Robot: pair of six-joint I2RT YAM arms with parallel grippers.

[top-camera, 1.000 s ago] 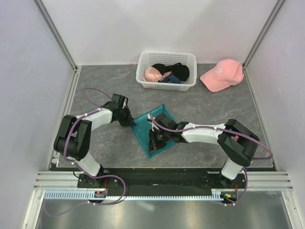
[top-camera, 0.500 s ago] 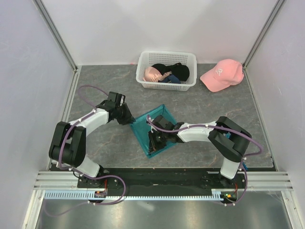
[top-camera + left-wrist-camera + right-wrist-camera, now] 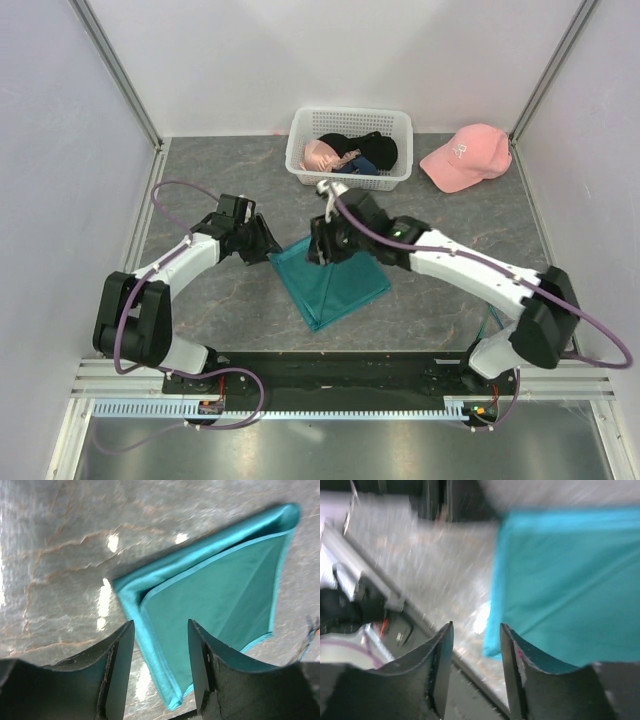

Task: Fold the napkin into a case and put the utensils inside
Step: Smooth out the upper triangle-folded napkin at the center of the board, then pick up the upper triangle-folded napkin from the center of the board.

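Seeing the napkin (image 3: pixel 335 285) lying flat mid-table, folded in layers to a kite shape, one point toward the near edge. Left gripper (image 3: pixel 268 245) sits at the napkin's left corner, jaws apart, nothing clamped. In the left wrist view the doubled cloth edge (image 3: pixel 225 595) shows through the gap between its fingers (image 3: pixel 120 670). Right gripper (image 3: pixel 322 252) is over the far corner, also released and holding nothing. The right wrist view is blurred, with cloth (image 3: pixel 570 580) to the right of the spread fingers (image 3: pixel 442 665). White basket (image 3: pixel 300 130) of clothes sits at the far edge, pink cap (image 3: pixel 465 155) to its right, both well apart from the napkin.
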